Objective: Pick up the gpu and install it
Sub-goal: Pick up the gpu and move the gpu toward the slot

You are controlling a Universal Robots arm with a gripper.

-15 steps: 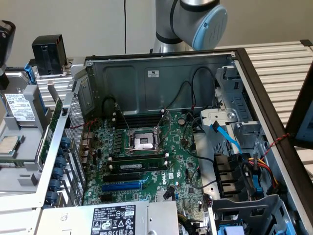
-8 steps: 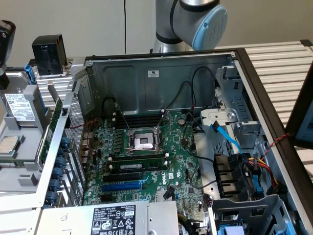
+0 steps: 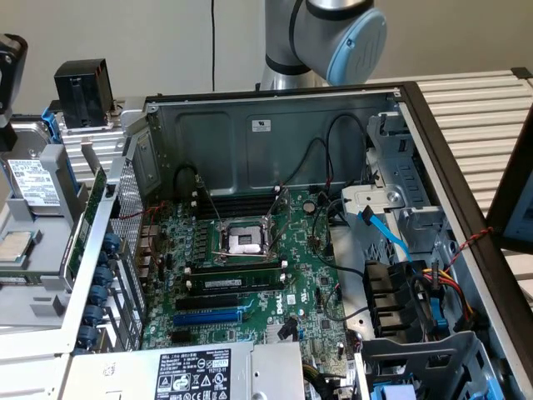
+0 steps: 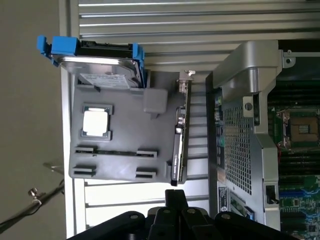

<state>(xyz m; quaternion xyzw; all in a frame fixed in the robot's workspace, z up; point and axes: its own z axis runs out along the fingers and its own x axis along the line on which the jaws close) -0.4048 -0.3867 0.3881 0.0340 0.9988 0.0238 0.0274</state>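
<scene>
The gpu stands on its edge in a slot of a grey parts tray, seen as a thin card with its silver bracket at one end. In the exterior view the gpu is a narrow green edge at the tray's side, just outside the open computer case. My gripper is shut and holds nothing. Its black tip hovers a short way off the card's near end, roughly in line with the card and not touching it.
The tray also carries a hard drive in a blue caddy and a CPU. The perforated case wall rises beside the tray. Inside lie the motherboard, its blue expansion slot, cables and the power supply.
</scene>
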